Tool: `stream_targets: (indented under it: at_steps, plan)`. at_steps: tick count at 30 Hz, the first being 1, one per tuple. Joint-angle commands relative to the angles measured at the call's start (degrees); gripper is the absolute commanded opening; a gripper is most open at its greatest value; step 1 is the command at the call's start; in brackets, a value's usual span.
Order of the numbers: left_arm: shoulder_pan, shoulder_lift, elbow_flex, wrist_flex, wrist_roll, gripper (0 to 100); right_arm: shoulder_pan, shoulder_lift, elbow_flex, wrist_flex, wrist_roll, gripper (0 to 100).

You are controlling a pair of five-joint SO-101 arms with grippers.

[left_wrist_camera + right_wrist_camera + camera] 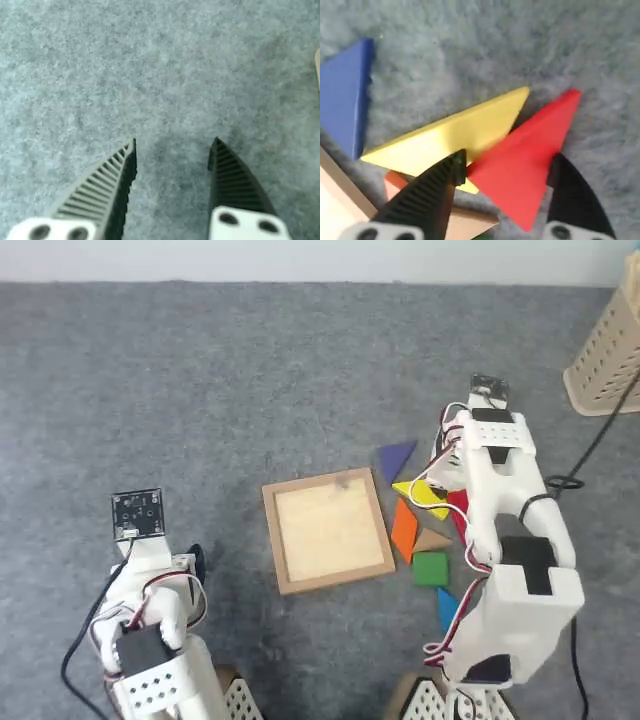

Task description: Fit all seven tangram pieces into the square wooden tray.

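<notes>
The square wooden tray [275, 540] is lying flat, its floor bare. Beside it, the pieces are lying clustered: violet triangle [397, 455], yellow triangle [422, 493] touching red triangle [520, 170], orange parallelogram [403, 527], tan triangle [432, 538], green square [431, 568], blue triangle [447, 608].

No readable text or signs anywhere

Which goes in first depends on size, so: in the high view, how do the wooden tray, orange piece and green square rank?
1. Wooden tray, by far the largest.
2. Orange piece and green square: too alike to rank.
</notes>
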Motion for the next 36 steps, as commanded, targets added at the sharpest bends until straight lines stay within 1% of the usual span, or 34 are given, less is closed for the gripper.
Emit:
stream_targets:
  at_steps: [1, 8, 13, 21, 23, 26, 32, 36]
  plan:
    - [0.3, -0.7, -0.3, 0.2, 0.5, 23, 0.5, 0.1, -1.4, -0.4, -0.7, 20.0]
    - [0.3, -0.7, -0.3, 0.2, 0.5, 23, 0.5, -0.1, -1.2, -0.4, -0.7, 19.2]
    - [0.3, -0.7, -0.3, 0.2, 0.5, 23, 0.8, -0.2, -1.2, -0.7, -0.7, 10.4]
    - [0.3, -0.7, -0.3, 0.2, 0.5, 23, 2.2, -0.3, -1.3, -0.7, 1.7, 8.8]
    - [0.3, -0.7, -0.3, 0.2, 0.5, 23, 2.4, -0.9, -1.3, -0.7, 1.7, 6.1]
    - [0.3, -0.7, -0.3, 0.2, 0.5, 23, 2.4, -4.0, -0.7, -0.3, 3.3, 0.8]
    - [0.3, -0.7, -0.3, 0.2, 0.5, 23, 2.5, -12.8, 6.4, -2.3, 4.4, 0.6]
    - [0.3, -0.7, -0.3, 0.2, 0.5, 23, 4.5, -18.3, 10.2, -2.6, 4.6, 0.7]
